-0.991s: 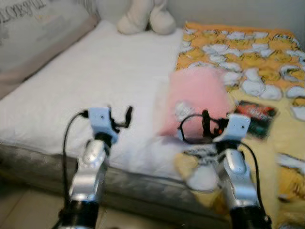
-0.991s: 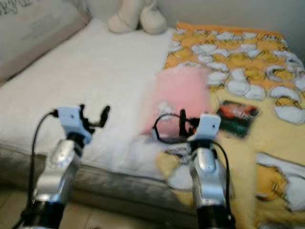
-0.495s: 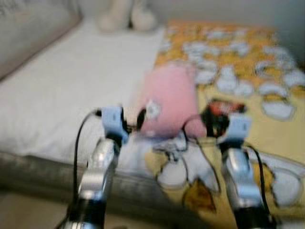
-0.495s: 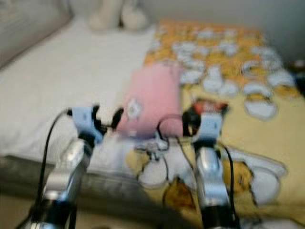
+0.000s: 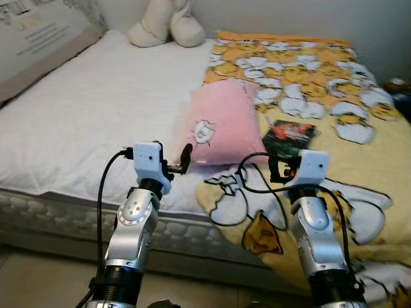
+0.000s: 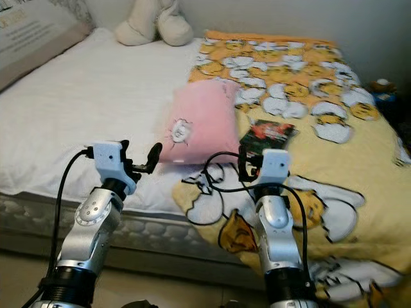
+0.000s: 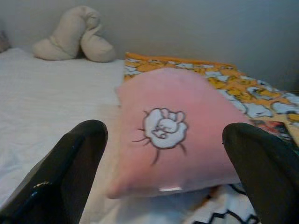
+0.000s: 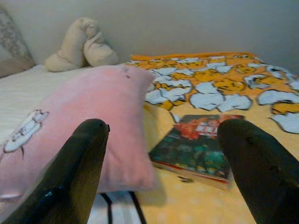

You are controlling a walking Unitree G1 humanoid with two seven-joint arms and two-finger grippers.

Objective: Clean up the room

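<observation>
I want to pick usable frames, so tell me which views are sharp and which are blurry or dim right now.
Left and right eye views: sharp and evenly lit, the fluffy pink square pillow and the dark glossy book crisp. Left wrist view: dimmer and soft; the left gripper fingers blur up close. Right wrist view: the right gripper fingers blurred, the book slightly soft.

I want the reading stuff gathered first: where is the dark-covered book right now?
The dark-covered book lies flat on the yellow cartoon blanket, just right of the pink pillow, ahead of the open right gripper.

Home bedroom, bed (image 5: 77,122) with cartoon blanket (image 5: 308,70), pink pillow (image 5: 225,122)
</observation>
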